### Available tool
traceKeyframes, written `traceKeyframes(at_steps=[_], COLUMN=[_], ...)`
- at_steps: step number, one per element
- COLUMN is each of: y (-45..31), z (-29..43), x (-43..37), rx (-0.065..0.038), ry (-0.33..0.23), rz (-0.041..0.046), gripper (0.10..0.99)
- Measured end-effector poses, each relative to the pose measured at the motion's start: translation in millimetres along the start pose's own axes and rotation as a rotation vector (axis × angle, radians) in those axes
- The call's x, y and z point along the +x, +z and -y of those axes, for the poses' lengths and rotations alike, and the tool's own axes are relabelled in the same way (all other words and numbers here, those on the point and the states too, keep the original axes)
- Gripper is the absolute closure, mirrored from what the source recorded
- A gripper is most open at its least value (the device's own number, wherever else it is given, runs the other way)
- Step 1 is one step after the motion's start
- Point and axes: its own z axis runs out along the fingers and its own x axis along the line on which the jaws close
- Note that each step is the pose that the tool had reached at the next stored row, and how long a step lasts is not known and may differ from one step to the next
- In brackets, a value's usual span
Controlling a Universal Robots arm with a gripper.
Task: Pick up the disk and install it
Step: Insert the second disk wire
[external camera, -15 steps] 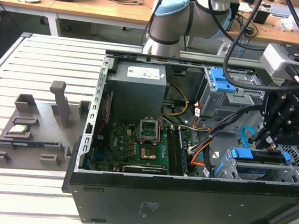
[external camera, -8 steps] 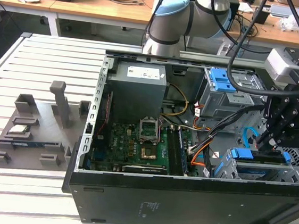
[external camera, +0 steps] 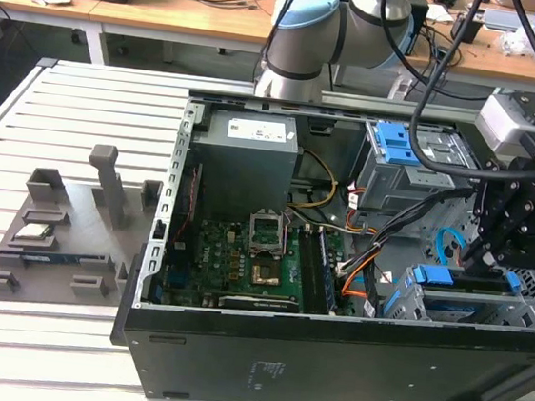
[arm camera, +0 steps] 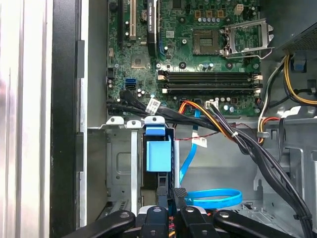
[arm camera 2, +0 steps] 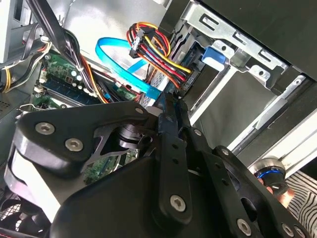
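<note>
The disk (external camera: 460, 279) is judged stiff, fairly heavy and shock-sensitive; it is best gripped by its blue plastic carrier edge. It is seen as a blue-framed slab standing in the grey drive cage (external camera: 486, 310) inside the computer case (external camera: 233, 350). The gripper (external camera: 488, 254) is closed narrowly on its top edge.

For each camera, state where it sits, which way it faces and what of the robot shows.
Exterior view: off the arm, above the open black computer case, looking down into it; the grey robot arm and black end effector show.
First wrist view: on the wrist, facing down at the green motherboard and grey metal drive cage; end effector shows.
Second wrist view: on the wrist, looking along the end effector toward the cage.
Both wrist views share the light blue flat cable.
</note>
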Motion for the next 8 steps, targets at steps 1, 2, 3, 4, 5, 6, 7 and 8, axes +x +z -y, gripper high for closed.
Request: traceKeyframes(at_steps=[1,2,3,4,5,6,7,8], y=[0.3,1.0,1.5,2.4,3.3,5.5,6.1,6.3], z=[0.1,0.5,0.6,0.7,0.8,0.9,1.0,1.0], x=[0.0,0.0,0.0,0.1,0.1,0.1,0.1,0.2], rx=[0.000,0.000,0.000,0.000,0.000,0.000,0.000,0.000], ry=[0.000,0.000,0.000,0.000,0.000,0.000,0.000,0.000], rz=[0.0000,-0.0001,0.0000,-0.0001,-0.0003,-0.0010,-0.0020,-0.0016], gripper=[0.925,0.925,0.925,0.925,0.925,0.925,0.925,0.925])
